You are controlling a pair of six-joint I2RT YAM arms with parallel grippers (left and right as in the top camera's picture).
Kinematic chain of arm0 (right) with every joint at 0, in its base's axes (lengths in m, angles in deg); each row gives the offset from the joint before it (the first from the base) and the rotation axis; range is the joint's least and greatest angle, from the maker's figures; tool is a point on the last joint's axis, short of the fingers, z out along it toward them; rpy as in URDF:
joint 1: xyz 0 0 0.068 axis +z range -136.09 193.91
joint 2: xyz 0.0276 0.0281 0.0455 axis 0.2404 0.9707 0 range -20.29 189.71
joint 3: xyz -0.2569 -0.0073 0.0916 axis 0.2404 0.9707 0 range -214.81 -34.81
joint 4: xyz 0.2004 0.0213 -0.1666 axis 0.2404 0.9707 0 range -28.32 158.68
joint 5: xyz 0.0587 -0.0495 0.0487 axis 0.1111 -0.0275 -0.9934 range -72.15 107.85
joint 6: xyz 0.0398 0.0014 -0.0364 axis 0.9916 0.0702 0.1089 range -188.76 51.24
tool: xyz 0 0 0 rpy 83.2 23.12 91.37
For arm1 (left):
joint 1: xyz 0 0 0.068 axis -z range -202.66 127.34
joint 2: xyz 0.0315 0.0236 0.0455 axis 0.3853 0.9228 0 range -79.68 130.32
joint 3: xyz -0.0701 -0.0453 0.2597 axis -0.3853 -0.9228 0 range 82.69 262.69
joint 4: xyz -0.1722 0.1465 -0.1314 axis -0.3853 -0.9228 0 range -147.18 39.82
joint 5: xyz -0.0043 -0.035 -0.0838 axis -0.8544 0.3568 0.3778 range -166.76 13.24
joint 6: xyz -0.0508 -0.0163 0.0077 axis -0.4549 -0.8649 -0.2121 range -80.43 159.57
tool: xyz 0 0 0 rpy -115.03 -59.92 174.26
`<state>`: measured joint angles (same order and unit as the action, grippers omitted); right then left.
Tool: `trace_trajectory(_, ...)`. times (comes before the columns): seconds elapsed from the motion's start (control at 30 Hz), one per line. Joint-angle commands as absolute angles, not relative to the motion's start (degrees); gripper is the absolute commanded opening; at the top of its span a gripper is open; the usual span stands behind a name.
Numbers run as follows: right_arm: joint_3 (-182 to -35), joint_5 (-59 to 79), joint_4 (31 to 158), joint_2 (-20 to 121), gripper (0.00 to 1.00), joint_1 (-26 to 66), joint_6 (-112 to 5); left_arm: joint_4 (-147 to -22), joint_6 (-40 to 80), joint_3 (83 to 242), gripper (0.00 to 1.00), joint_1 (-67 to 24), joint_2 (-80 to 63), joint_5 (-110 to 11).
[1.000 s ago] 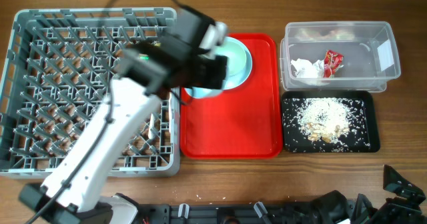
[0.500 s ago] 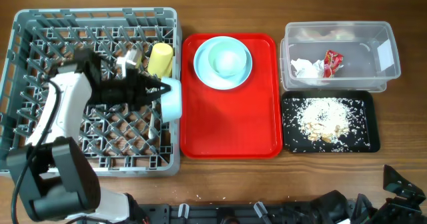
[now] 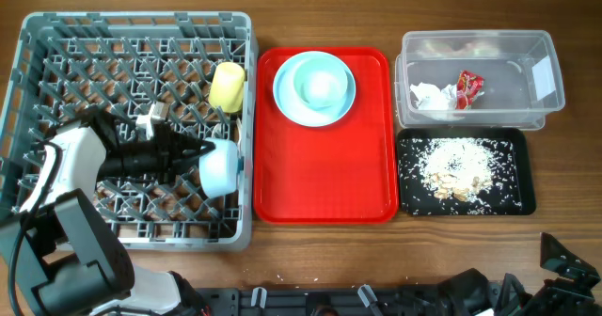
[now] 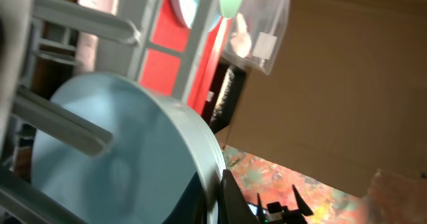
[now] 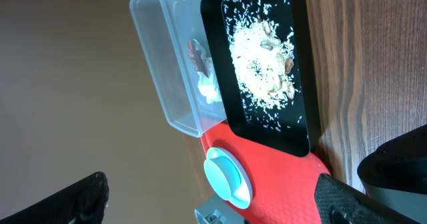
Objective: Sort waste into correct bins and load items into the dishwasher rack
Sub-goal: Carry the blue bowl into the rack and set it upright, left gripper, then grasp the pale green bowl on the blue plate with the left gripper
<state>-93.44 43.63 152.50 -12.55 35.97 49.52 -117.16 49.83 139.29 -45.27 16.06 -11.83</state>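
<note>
The grey dishwasher rack fills the left of the overhead view. A yellow cup lies in it near its right wall. My left gripper is shut on the rim of the small pale blue bowl, held on its side low among the pegs at the rack's right. In the left wrist view the bowl fills the lower left of the frame, with the fingers pinching its rim. The pale green bowl sits on the pale blue plate. My right gripper is open and empty. Fork and spoon are out of view.
The plate rests on the red tray. The clear tub holds a white napkin and a red wrapper. The black tray holds rice scraps. The right arm is at the table's front right corner.
My left arm swung the pale blue bowl from the red tray into the rack, then moved it toward the rack's front. The yellow cup came into view.
</note>
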Motion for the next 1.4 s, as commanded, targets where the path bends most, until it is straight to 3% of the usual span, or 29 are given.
trace_trajectory(0.0, -93.58, 44.22, 152.42, -13.0, 1.0, 35.8, 49.92, -117.31, 50.29, 139.77, 0.24, -46.69, 16.65, -22.3)
trace_trajectory(0.17, -93.58, 44.22, 152.42, -13.0, 1.0, 35.8, 49.92, -120.15, 41.35, 148.31, 0.51, -46.67, 13.35, -29.14)
trace_trajectory(0.3, -93.58, 44.24, 152.42, -13.0, 1.0, 35.8, 49.92, -122.43, 33.85, 154.02, 0.59, -44.22, 1.22, -37.84)
trace_trajectory(0.33, -93.58, 44.24, 152.42, -13.0, 1.0, 35.8, 49.92, -122.84, 31.88, 154.0, 0.53, -41.86, -2.47, -41.97)
trace_trajectory(0.4, -93.58, 44.24, 152.42, -13.0, 1.0, 35.8, 49.92, -123.58, 29.39, 153.86, 0.2, -33.89, -8.33, -48.2)
trace_trajectory(0.47, -93.58, 44.24, 152.42, -13.0, 1.0, 35.8, 49.92, -123.71, 26.57, 153.41, 0.08, -26.54, -10.3, -51.17)
trace_trajectory(0.57, -93.58, 44.24, 152.42, -13.0, 1.0, 35.8, 49.92, -121.73, 13.72, 148.47, 0.05, -11.81, -8.86, -68.42)
trace_trajectory(0.63, -93.58, 44.22, 152.42, -13.0, 1.0, 35.8, 49.94, -116.46, 13.33, 143.33, 0.04, -5.89, -6.43, -70.3)
trace_trajectory(0.8, -93.58, 44.22, 152.42, -13.0, 1.0, 35.8, 49.92, -120.59, 4.5, 144.66, 0.04, -7.66, -2.72, -93.03)
trace_trajectory(0.87, -93.58, 44.24, 152.42, -13.0, 1.0, 35.8, 49.92, -124.24, 2.42, 148.79, 0.04, -10.37, -3.09, -95.72)
trace_trajectory(1.03, -93.58, 44.22, 152.42, -13.0, 1.0, 35.8, 49.92, -119.76, 5.13, 163.55, 0.15, -7.75, -4.27, -85.14)
trace_trajectory(1.13, -93.58, 44.24, 152.42, -13.0, 1.0, 35.8, 49.92, -104.96, 10.03, 163.81, 0.29, 0.95, -2.78, -74.69)
trace_trajectory(1.2, -93.58, 44.24, 152.42, -13.0, 1.0, 35.8, 49.92, -97.44, 13.09, 163.81, 0.49, 6.99, 0.72, -74.87)
trace_trajectory(1.27, -93.58, 44.22, 152.42, -13.0, 1.0, 35.8, 49.92, -90.06, 15.75, 163.81, 0.57, 12.45, 6.42, -74.91)
trace_trajectory(1.37, -93.58, 44.22, 152.42, -13.0, 1.0, 35.8, 49.94, -79.65, 18.38, 163.81, 0.56, 17.22, 18.99, -81.45)
